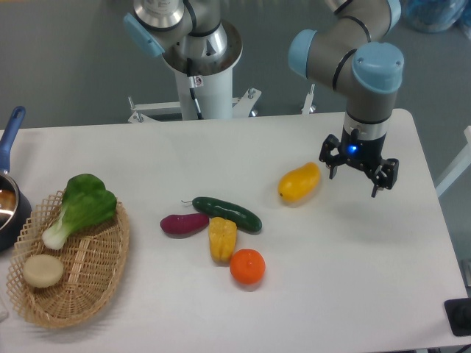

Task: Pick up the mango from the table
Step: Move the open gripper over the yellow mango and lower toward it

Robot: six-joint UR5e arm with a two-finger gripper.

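Observation:
The mango is a glossy yellow-orange oblong fruit lying on the white table, right of centre. My gripper hangs just to the right of the mango, well above the tabletop, with its black fingers spread open and nothing between them. The fingers do not touch the mango.
Left of the mango lie a green cucumber, a purple vegetable, a ribbed yellow pepper piece and a round orange. A wicker basket with bok choy and a pale round item sits at the left, beside a blue-handled pot.

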